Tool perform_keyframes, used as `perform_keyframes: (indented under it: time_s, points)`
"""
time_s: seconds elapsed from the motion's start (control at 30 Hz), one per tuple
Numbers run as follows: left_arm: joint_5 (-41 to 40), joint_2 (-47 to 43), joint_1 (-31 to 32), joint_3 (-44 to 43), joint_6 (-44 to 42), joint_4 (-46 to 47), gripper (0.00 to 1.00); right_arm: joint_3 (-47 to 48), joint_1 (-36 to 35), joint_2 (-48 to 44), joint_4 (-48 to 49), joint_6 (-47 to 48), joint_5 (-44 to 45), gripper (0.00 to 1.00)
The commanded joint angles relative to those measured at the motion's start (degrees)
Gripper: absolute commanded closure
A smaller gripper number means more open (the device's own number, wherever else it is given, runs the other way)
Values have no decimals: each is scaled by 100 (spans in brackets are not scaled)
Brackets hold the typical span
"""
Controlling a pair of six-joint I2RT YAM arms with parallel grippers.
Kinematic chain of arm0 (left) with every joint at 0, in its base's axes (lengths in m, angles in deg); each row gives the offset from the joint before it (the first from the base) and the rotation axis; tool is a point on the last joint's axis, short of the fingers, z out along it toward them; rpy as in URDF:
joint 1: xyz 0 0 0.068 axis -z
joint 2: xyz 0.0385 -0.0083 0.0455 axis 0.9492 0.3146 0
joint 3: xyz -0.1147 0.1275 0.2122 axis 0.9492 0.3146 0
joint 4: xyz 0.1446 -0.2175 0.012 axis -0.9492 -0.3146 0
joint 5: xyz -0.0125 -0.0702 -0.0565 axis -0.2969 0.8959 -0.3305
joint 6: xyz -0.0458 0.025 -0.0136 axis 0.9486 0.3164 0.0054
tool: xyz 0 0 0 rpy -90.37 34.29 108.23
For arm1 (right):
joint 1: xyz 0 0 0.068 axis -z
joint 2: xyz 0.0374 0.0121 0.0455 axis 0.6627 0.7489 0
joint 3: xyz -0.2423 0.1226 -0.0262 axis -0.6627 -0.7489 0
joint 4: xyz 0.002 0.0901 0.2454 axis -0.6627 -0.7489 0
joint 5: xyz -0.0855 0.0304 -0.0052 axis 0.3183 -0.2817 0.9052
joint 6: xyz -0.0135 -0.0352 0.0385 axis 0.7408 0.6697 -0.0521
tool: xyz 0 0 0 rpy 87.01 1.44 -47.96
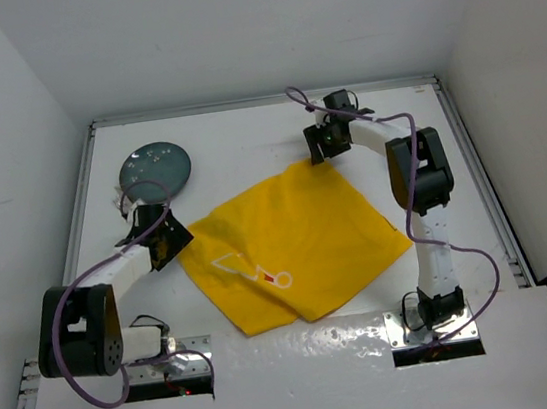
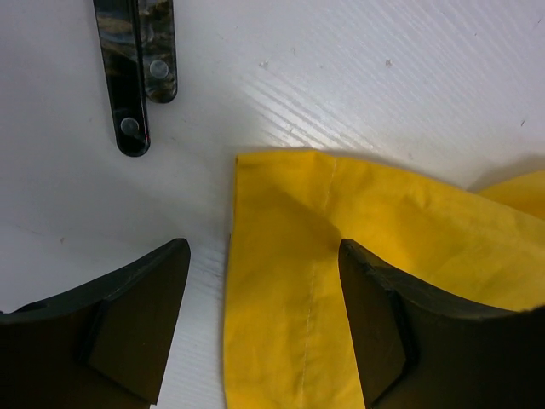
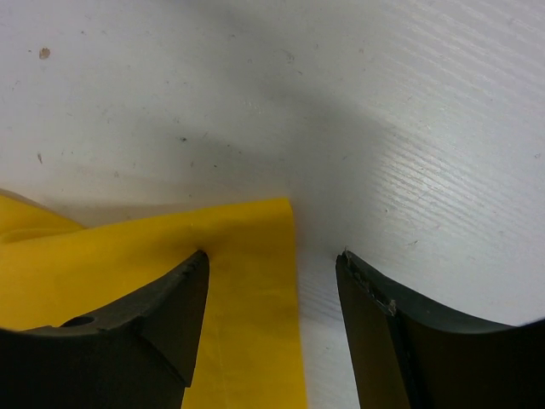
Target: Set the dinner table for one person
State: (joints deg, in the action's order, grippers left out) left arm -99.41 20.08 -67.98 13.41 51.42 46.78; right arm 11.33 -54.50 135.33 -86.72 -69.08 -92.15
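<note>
The dinner table [image 1: 245, 138] runs white from the arm bases at its near edge to the far wall. A yellow placemat [image 1: 298, 237] lies on its middle, turned cornerwise, with a fold toward its near corner. At the mat's left corner the left gripper [image 2: 264, 256] has its jaws spread, with the hem between them. At the mat's far corner the right gripper [image 3: 272, 260] is also spread, astride the cloth's tip. Two dark handles [image 2: 136, 77] lie just beyond the left gripper. A dark round plate [image 1: 155, 168] sits near the far left corner.

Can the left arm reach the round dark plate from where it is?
Probably yes: the plate lies close beyond the left gripper, nothing tall between, and its jaws stand open.
</note>
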Motion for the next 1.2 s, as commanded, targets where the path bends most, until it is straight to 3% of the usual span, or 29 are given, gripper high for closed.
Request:
perform_keyframes:
  time_s: [0.0,0.37,0.67,0.8,0.9,0.93,0.97,1.17]
  points:
    - [-72,184,-78,-85,31,278,31,210,-28,107,45,79,-13,39]
    - [-160,607,-87,-216,14,304,38,727,-238,432,-491,219,409,38]
    - [-134,1204,-87,-480,-30,67,76,1361,-379,907,-1255,403,646,42]
    - [-116,1240,-87,-515,-56,93,88,1581,-397,1074,-1528,387,761,56]
    - [-116,1336,-87,-646,-153,67,97,1546,-388,1056,-1520,308,822,77]
    - [-116,1371,-87,-699,-179,58,99,1520,-371,1048,-1476,229,875,91]
    - [-134,1398,-87,-848,-214,6,100,1493,-344,1021,-1432,80,901,98]
    - [-300,1617,-87,-1559,-636,-179,100,580,77,389,-844,-597,1516,100]
